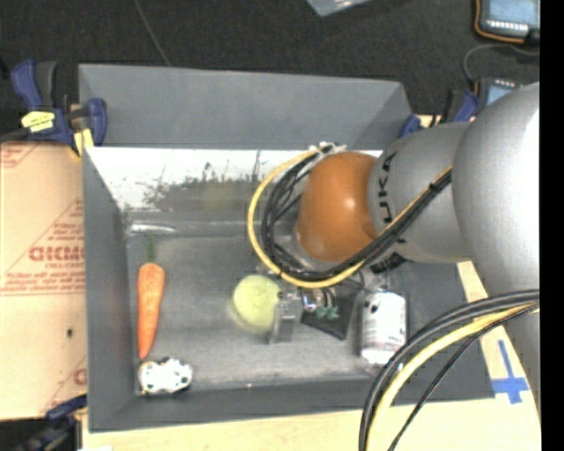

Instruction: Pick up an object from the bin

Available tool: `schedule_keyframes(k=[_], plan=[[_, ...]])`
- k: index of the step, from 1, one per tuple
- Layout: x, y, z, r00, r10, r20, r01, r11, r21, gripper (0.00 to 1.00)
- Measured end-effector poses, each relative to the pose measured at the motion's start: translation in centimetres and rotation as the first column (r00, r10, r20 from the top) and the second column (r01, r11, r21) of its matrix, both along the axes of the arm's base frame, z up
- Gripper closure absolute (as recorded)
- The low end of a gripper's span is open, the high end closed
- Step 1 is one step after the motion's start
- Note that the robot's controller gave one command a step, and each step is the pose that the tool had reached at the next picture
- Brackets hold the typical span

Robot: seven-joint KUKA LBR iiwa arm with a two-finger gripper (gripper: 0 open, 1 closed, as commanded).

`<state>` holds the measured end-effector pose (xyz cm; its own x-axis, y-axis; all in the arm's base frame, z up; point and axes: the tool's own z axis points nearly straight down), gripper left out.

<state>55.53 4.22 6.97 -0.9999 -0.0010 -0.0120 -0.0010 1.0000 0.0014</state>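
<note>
Gripper low inside grey metal bin, right against right side of pale yellow-green round ball. Open or closed: cannot tell. Rounded orange wrist cover and looped yellow-black cables sit just above-right of ball. Ball rests on bin floor. Long orange carrot with green stalk lies well left of ball. Small white-and-black toy figure lies below-left of ball, near carrot's lower end. White plastic bottle stands right of ball, beyond gripper.
</note>
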Motion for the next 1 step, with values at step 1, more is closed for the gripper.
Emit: schedule_keyframes(k=[1], plan=[[-0.58,2.33,0.23,0.999,0.04,0.0,-0.04,0.999,-0.004,1.0]])
